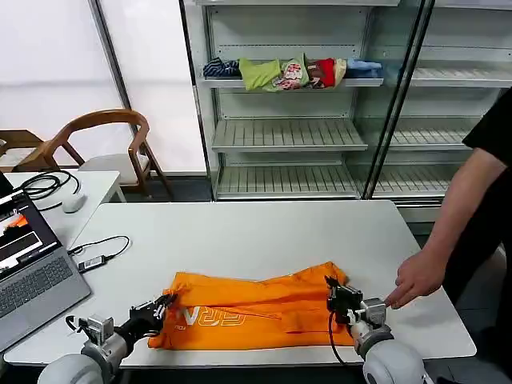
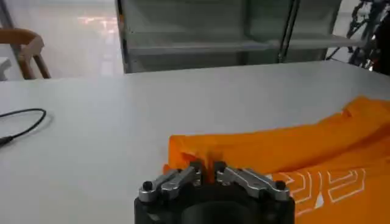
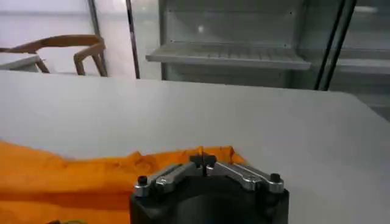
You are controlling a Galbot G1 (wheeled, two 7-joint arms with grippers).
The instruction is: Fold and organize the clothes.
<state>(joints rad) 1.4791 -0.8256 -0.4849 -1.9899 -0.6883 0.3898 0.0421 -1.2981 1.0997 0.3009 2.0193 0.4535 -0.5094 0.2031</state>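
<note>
The bright orange T-shirt [image 1: 256, 308] lies partly folded along the near edge of the white table [image 1: 240, 232], white lettering facing up. My left gripper [image 1: 166, 302] is at the shirt's left end, shut on a pinch of orange cloth [image 2: 292, 146] that shows between its fingertips [image 2: 206, 170]. At the right end, my right gripper [image 1: 330, 286] is shut on the shirt's edge. There the cloth [image 3: 73, 176] rises in a small peak at the closed tips [image 3: 204, 162].
A person's hand [image 1: 416, 280] rests on the table just right of my right gripper. A laptop [image 1: 24, 264] and a cable with an adapter [image 1: 96, 260] lie at the left. Behind stand a wooden chair [image 1: 112, 136] and shelves holding a row of garments [image 1: 288, 74].
</note>
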